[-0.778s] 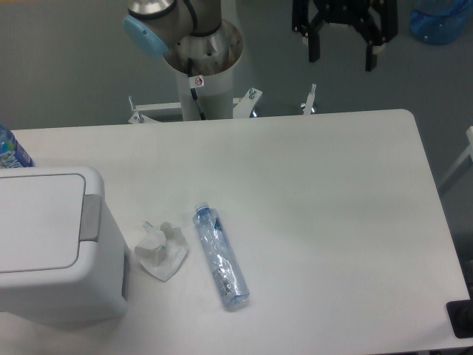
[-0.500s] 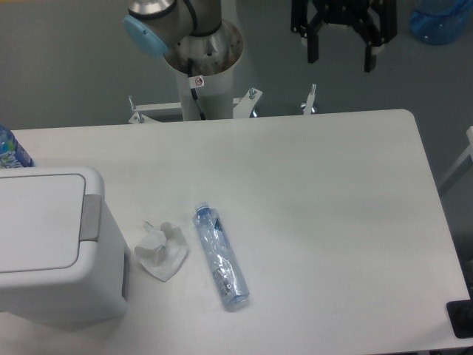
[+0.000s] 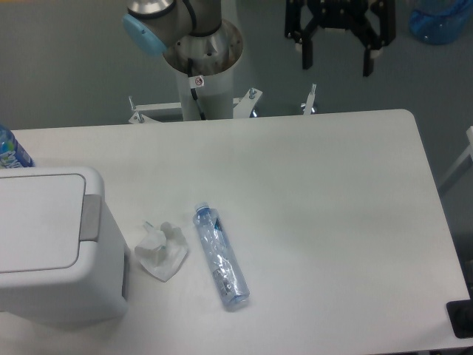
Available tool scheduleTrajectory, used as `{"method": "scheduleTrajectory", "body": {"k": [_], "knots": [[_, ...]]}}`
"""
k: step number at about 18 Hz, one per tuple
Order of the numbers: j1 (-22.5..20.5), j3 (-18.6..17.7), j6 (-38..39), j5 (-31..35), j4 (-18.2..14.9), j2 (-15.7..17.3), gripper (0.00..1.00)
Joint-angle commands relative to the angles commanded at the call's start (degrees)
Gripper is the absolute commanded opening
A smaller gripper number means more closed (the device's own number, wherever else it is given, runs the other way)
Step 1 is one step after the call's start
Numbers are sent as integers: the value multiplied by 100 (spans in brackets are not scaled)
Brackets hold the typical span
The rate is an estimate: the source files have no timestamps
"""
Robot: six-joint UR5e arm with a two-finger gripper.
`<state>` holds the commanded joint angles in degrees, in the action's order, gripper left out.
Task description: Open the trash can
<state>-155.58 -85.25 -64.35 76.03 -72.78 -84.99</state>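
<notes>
The trash can (image 3: 55,248) is a large boxy white bin at the table's left front, its flat lid shut and its grey push tab (image 3: 91,217) on the right edge of the lid. My gripper (image 3: 336,63) hangs open and empty at the top of the view, beyond the table's far edge and far right of the bin. Its two black fingers (image 3: 304,53) point down, well apart.
A crushed clear plastic bottle (image 3: 220,256) lies next to the bin, with a crumpled white tissue (image 3: 160,250) between them. A blue bottle (image 3: 11,150) shows behind the bin at the left edge. The arm's base (image 3: 203,52) stands behind the table. A blue container (image 3: 442,18) is top right.
My gripper has shifted slightly to the left and a little down. Nothing on the table has moved.
</notes>
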Motion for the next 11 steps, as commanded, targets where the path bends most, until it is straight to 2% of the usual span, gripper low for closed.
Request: {"method": "scheduleTrajectory", "body": {"k": [5,8,11], "knots": [[589,9,1045,44,528,-246,100],[721,9,1529,35,528,-264,100],[1063,-35,2293,26,537,-308,100]]}}
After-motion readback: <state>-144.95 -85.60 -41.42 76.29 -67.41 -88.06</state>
